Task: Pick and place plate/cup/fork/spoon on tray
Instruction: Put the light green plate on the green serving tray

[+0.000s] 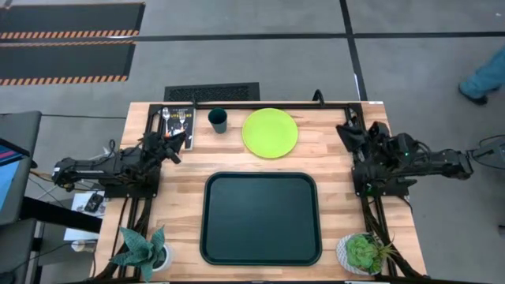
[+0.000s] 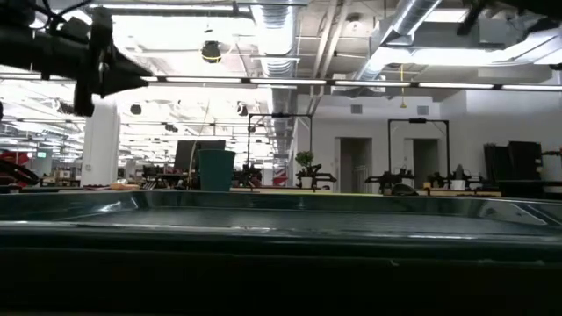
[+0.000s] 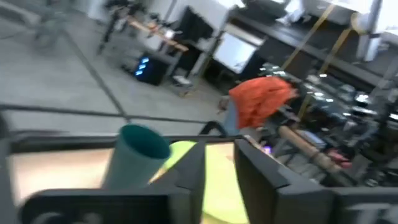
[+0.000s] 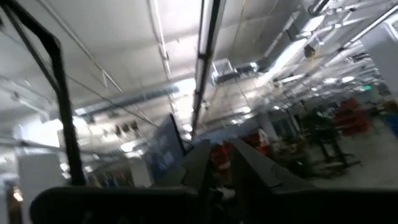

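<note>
The cup (image 1: 218,120) is set beyond the tray's (image 1: 260,256) far-left corner, just beside the plate (image 1: 270,132). The left tool (image 1: 175,142) is nearer to it, slightly parted and empty. Whether the right tool (image 1: 349,134) is parted cannot be told.

Wooden table (image 1: 331,170), tray (image 1: 260,244), plate (image 1: 270,132), cup (image 1: 218,120), 2 potted plants (image 1: 142,251)

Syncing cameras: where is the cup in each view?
High: cup at the table's far edge, left of the plate.
Low: cup left of centre, beyond the tray.
Left wrist: cup, plate beside it.
Right wrist: not in it.
Shared landmark: the plate.
</note>
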Robot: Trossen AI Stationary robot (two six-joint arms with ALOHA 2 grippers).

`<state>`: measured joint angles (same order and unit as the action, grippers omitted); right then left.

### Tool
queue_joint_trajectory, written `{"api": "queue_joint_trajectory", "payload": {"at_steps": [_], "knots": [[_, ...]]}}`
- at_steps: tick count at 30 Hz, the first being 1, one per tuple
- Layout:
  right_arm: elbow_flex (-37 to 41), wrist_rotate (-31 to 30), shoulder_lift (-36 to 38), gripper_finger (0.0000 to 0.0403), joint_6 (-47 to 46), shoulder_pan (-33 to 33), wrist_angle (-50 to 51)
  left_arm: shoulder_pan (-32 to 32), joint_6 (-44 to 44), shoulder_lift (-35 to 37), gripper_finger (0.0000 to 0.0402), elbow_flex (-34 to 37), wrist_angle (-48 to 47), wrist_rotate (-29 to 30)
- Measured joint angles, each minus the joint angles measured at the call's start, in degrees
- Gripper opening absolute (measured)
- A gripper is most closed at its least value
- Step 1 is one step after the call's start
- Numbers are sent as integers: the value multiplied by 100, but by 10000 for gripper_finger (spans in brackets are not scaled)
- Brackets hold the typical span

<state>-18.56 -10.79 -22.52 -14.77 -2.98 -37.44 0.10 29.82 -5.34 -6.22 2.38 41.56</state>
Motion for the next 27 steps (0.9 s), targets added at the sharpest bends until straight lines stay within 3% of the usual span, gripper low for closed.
{"api": "queue_joint_trajectory", "payload": {"at_steps": [7,11,15,17,19,22,27], "knots": [[-2107,-186,-1378,192,601,-188,2555,0,52,-3,233,-442,203,-573],[-3116,-575,-2275,242,829,-336,3656,-3,-241,-23,290,-999,126,-1078],[-3950,-1614,-2941,253,656,-601,4572,-4,-329,-238,303,-1779,-459,-1119],[-4298,-2201,-3229,252,135,-802,5140,-4,-344,-451,302,-2262,-1040,-1100],[-4529,-2365,-3477,248,-452,-1062,5754,-2,-255,-760,300,-2751,-1719,-989],[-4693,-2050,-3733,241,-1306,-1463,6295,-2,203,-1267,294,-3376,-2679,-759],[-4689,-756,-4326,228,-2168,-2200,7279,0,673,-2025,284,-3853,-3289,-659]]}}
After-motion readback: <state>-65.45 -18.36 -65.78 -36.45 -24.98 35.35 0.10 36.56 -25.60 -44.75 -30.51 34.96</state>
